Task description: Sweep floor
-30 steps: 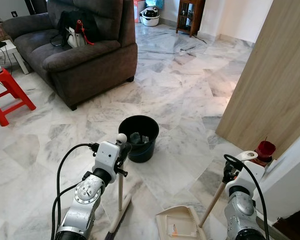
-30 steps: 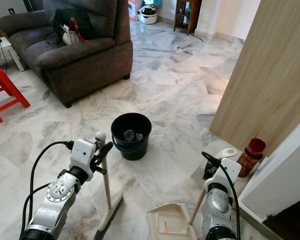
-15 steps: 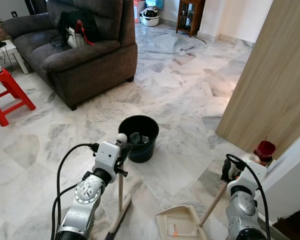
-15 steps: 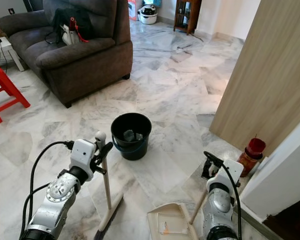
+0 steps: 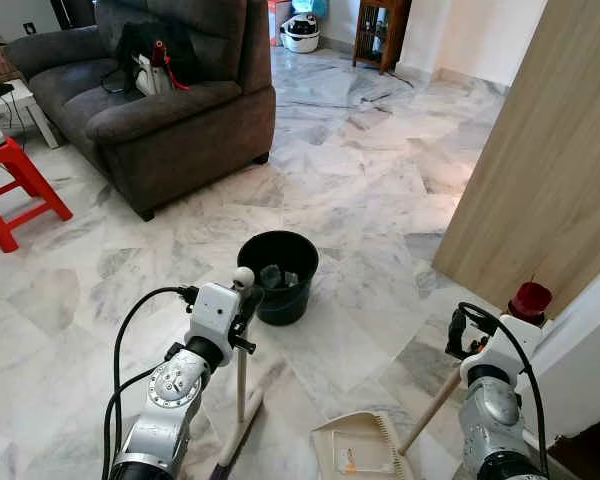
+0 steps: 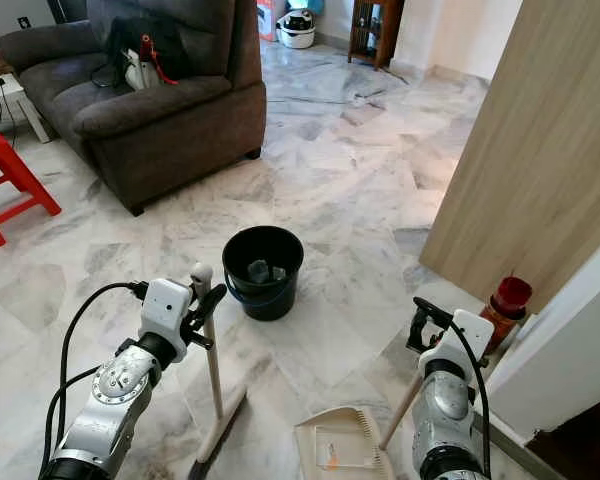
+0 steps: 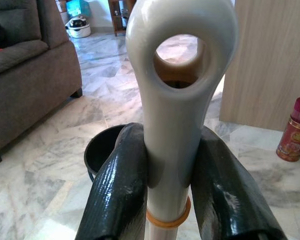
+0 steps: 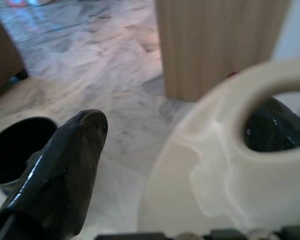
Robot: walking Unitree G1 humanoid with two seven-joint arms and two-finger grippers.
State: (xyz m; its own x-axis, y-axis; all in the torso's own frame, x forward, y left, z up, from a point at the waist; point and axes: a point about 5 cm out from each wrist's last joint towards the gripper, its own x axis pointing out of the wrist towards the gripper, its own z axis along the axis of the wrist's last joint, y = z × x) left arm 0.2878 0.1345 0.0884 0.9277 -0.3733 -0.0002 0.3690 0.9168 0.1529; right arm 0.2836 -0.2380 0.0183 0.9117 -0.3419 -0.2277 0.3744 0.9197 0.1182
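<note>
- The broom stands upright just this side of the bucket, its bristles on the marble, handle top pinched between the left gripper fingers.
- That grip sits right at the handle's tip; a hard sideways stroke could, I'd judge, lever the pole out of the fingers and let it topple toward the bucket.
- The dustpan lies flat on the floor, nearer the robot than the bucket and off to its right, with a small orange scrap inside.
- Its long handle slants up to the right gripper; in the wrist view one finger stands apart from the cream handle loop while another shows dark through the loop, so I cannot tell how firmly it holds.
- If that hold is loose, lifting the pan risks tipping it and spilling the scrap.
- A red can stands by the wooden panel, right of the bucket, close beside the right arm; a swing could knock it.
- The bucket is light-looking and near the broom; a stray stroke might upset it.
</note>
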